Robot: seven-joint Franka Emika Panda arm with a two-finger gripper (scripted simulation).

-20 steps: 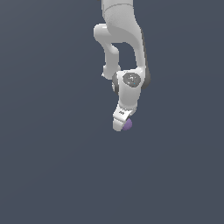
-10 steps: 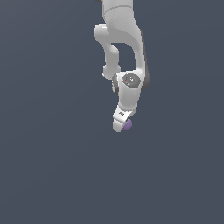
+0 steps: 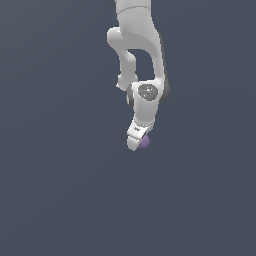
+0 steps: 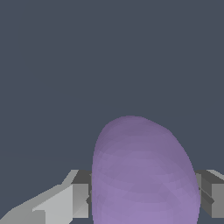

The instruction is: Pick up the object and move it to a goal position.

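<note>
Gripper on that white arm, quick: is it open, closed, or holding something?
Gripper: closed on the purple ball, which sits between its two fingers in the wrist view.

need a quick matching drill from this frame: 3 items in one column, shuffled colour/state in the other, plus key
Items
1. small matte purple ball
2. white robot hand
3. plain flat background surface

Descriptions
A. dark grey-blue, bare all around the arm
B. purple, sitting between the two fingers in the wrist view
C. white, pointing down at the end of the arm, with the ball peeking out on the exterior view's right of its tip

Pairs: 1-B, 2-C, 3-A
</note>
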